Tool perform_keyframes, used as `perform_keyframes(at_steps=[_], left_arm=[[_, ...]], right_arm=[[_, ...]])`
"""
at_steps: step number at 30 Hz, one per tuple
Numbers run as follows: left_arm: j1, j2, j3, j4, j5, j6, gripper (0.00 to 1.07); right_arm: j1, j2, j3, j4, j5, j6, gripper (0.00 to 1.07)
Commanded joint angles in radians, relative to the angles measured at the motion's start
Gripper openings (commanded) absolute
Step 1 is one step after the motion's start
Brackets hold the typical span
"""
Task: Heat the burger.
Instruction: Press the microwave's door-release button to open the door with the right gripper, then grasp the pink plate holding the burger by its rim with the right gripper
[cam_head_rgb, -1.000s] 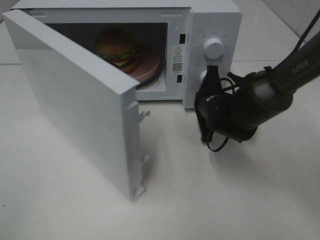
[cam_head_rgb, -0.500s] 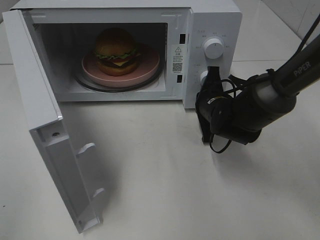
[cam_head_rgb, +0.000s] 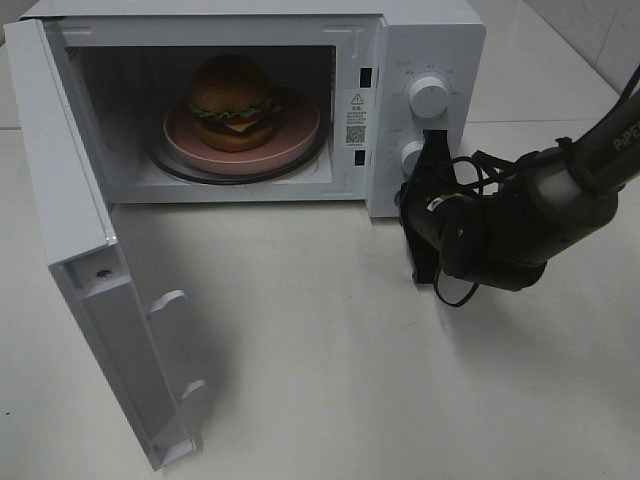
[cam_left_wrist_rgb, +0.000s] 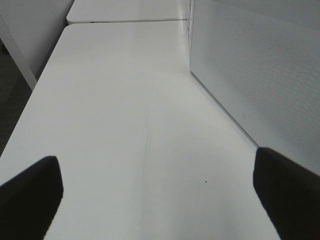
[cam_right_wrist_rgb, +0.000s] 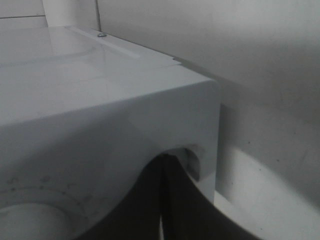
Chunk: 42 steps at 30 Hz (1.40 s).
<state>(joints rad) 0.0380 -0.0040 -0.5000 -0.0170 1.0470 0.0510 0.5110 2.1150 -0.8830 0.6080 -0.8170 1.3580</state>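
We find the burger (cam_head_rgb: 233, 102) in the upper left of the high view, sitting on a pink plate (cam_head_rgb: 300, 135) inside the microwave (cam_head_rgb: 430, 40), whose door (cam_head_rgb: 90, 290) hangs wide open toward the lower left. We judge the burger light for its bulk. Its glossy domed bun looks slippery and rounded, so a pinch from above would likely slide off, and a squeeze across the lettuce and patty layers could shift the stack or mar it if it is soft. If it needs nudging, we would rather take the plate by its front rim, which looks stiff and offers an edge, and leave the bun alone. The right gripper (cam_right_wrist_rgb: 164, 170) has its fingers pressed together on nothing, just in front of the lower knob (cam_head_rgb: 411, 157) at the right of the high view. The left gripper (cam_left_wrist_rgb: 157, 175) shows only in its wrist view, fingers spread wide and empty above the white table (cam_left_wrist_rgb: 125, 100).
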Motion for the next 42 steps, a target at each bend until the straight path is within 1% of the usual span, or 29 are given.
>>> perform_keyframes(at_steps=[1, 8, 10, 11, 13, 16, 17, 19, 21, 23, 24, 28, 29, 32, 34, 35, 37, 38, 39, 40, 41, 42], left_arm=[[0.001, -0.021, 0.002, 0.002, -0.009, -0.007, 0.98], [0.001, -0.021, 0.002, 0.002, -0.009, -0.007, 0.98], [0.001, -0.021, 0.002, 0.002, -0.009, -0.007, 0.98], [0.001, -0.021, 0.002, 0.002, -0.009, -0.007, 0.98], [0.001, -0.021, 0.002, 0.002, -0.009, -0.007, 0.98], [0.001, -0.021, 0.002, 0.002, -0.009, -0.007, 0.98], [0.001, -0.021, 0.002, 0.002, -0.009, -0.007, 0.98], [0.001, -0.021, 0.002, 0.002, -0.009, -0.007, 0.98], [0.001, -0.021, 0.002, 0.002, -0.009, -0.007, 0.98], [0.001, -0.021, 0.002, 0.002, -0.009, -0.007, 0.98], [0.001, -0.021, 0.002, 0.002, -0.009, -0.007, 0.98], [0.001, -0.021, 0.002, 0.002, -0.009, -0.007, 0.98], [0.001, -0.021, 0.002, 0.002, -0.009, -0.007, 0.98], [0.001, -0.021, 0.002, 0.002, -0.009, -0.007, 0.98], [0.001, -0.021, 0.002, 0.002, -0.009, -0.007, 0.98], [0.001, -0.021, 0.002, 0.002, -0.009, -0.007, 0.98], [0.001, -0.021, 0.002, 0.002, -0.009, -0.007, 0.98], [0.001, -0.021, 0.002, 0.002, -0.009, -0.007, 0.98], [0.001, -0.021, 0.002, 0.002, -0.009, -0.007, 0.98], [0.001, -0.021, 0.002, 0.002, -0.009, -0.007, 0.98], [0.001, -0.021, 0.002, 0.002, -0.009, -0.007, 0.98], [0.001, -0.021, 0.002, 0.002, -0.009, -0.007, 0.98]], right_arm=[[-0.007, -0.054, 0.014, -0.063, -0.046, 0.021, 0.0], [-0.007, -0.101, 0.08, -0.091, -0.024, 0.042, 0.0], [-0.007, -0.148, 0.133, -0.136, -0.005, 0.064, 0.0], [-0.007, -0.148, 0.133, -0.136, -0.005, 0.064, 0.0], [0.001, -0.187, 0.177, -0.157, -0.005, 0.068, 0.0], [0.005, -0.202, 0.193, -0.156, -0.005, 0.068, 0.0], [0.006, -0.231, 0.222, -0.161, 0.003, 0.068, 0.0], [0.01, -0.247, 0.233, -0.164, 0.014, 0.067, 0.0], [0.017, -0.312, 0.281, -0.172, 0.072, 0.058, 0.01], [0.017, -0.326, 0.292, -0.182, 0.09, 0.054, 0.01], [0.017, -0.36, 0.306, -0.206, 0.127, 0.038, 0.01], [0.017, -0.407, 0.314, -0.249, 0.2, -0.003, 0.01], [0.017, -0.435, 0.314, -0.286, 0.266, -0.038, 0.01], [0.017, -0.45, 0.314, -0.303, 0.302, -0.058, 0.02], [0.017, -0.506, 0.314, -0.335, 0.476, -0.138, 0.03], [0.017, -0.506, 0.314, -0.335, 0.476, -0.138, 0.03], [0.017, -0.537, 0.314, -0.337, 0.584, -0.224, 0.04], [0.017, -0.537, 0.314, -0.337, 0.584, -0.224, 0.04], [0.017, -0.548, 0.314, -0.337, 0.614, -0.267, 0.04], [0.017, -0.564, 0.314, -0.337, 0.66, -0.37, 0.05], [0.017, -0.564, 0.314, -0.337, 0.66, -0.37, 0.05], [0.017, -0.573, 0.314, -0.337, 0.684, -0.428, 0.05]])
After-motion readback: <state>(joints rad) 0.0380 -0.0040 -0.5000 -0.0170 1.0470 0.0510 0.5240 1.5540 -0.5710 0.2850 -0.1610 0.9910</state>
